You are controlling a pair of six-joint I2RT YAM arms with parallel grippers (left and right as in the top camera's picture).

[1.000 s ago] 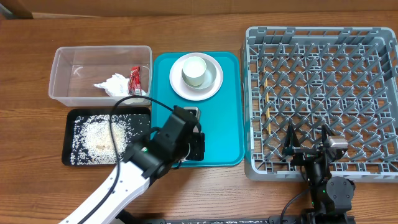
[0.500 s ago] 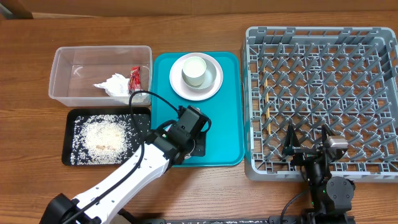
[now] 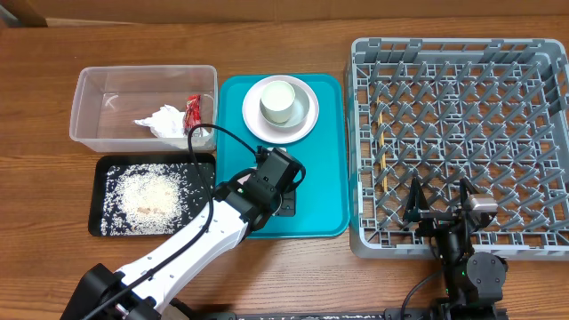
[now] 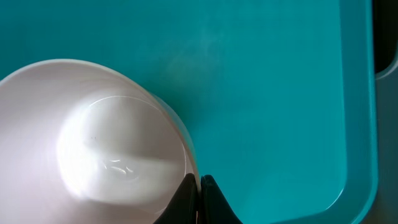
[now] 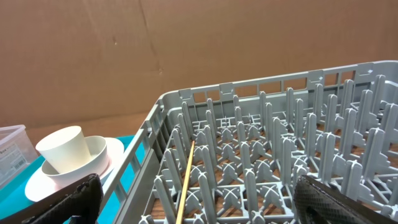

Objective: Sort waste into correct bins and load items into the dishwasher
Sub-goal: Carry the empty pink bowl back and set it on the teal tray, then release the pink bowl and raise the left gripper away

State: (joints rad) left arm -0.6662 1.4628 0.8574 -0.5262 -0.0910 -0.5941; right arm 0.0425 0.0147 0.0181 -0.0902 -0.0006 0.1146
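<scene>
Waste: judged fully sorted; none showing loose on the bare wood.
Red wrapper (image 3: 193, 114): inside the clear tub (image 3: 116, 93) near the far-left corner of the counter, touching the tissue.
Tissue (image 3: 162, 122): crumpled in the same tub, just beside the wrapper.
Rice (image 3: 147, 194): heaped and scattered in the black tray (image 3: 98, 227), by the left edge, nearer the front than the tub.
Dish rack (image 3: 533, 53): filling the right end of the counter; holding no crockery yet, only a thin pale stick (image 3: 382, 133) among the pegs.
Pink bowl (image 4: 93, 149): over the front half of the teal tray (image 3: 324, 178), mid-counter; hidden under the arm from overhead; cannot tell whether resting on the tray or lifted clear.
Left gripper (image 4: 199, 193): pinched tight on the pink bowl's rim.
Cup (image 3: 277, 102): upright in the grey bowl (image 5: 99, 152), both stacked on the plate (image 3: 253, 124) at the far end of the teal tray; not yet handled.
Right gripper (image 3: 438, 206): fingers spread wide, holding nothing, sitting at the rack's front wall near the middle.
Done: sorting half, apparently complete.
Left: loading half, all of it; four dishes to go into the rack.
Likely order: pink bowl first, judging by the grip; then cup, grey bowl and plate.
</scene>
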